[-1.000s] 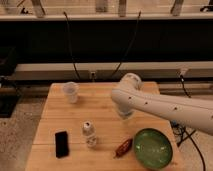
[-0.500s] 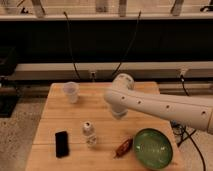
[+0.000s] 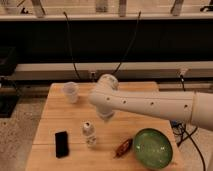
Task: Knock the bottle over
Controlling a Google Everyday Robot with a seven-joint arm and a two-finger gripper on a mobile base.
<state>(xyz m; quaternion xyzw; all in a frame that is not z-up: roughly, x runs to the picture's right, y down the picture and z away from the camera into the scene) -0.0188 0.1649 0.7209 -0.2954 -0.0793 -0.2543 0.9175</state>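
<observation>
Camera view looks down on a wooden worktop (image 3: pixel 52 117) with speckled floor past its left edge. Farthest left lies a black phone (image 3: pixel 61 143), flat, close to the left edge and not far from the near edge. Beyond it, at the far left corner, a translucent cup (image 3: pixel 71 91) stands upright just inside the far edge. Bare wood runs between the cup and the phone, and this is the widest open stretch on the left half.

The bottle (image 3: pixel 89 134) stands upright a little right of the phone, in the near middle of the worktop, with its whitish cap on top. Open wood lies on its left, near and right sides. The tool (image 3: pixel 106 116) hangs just beyond and to the right of the bottle, near its cap and not seen to touch it. Whether the tool is released or clenched I cannot tell.

The white arm (image 3: pixel 150 102) reaches in from the right edge of the scene and covers much of the far right of the worktop. Right of the bottle a small brown object (image 3: pixel 123 147) lies slantwise near the near edge. Just beside it sits a green bowl (image 3: pixel 152 148), close to the near right corner.
</observation>
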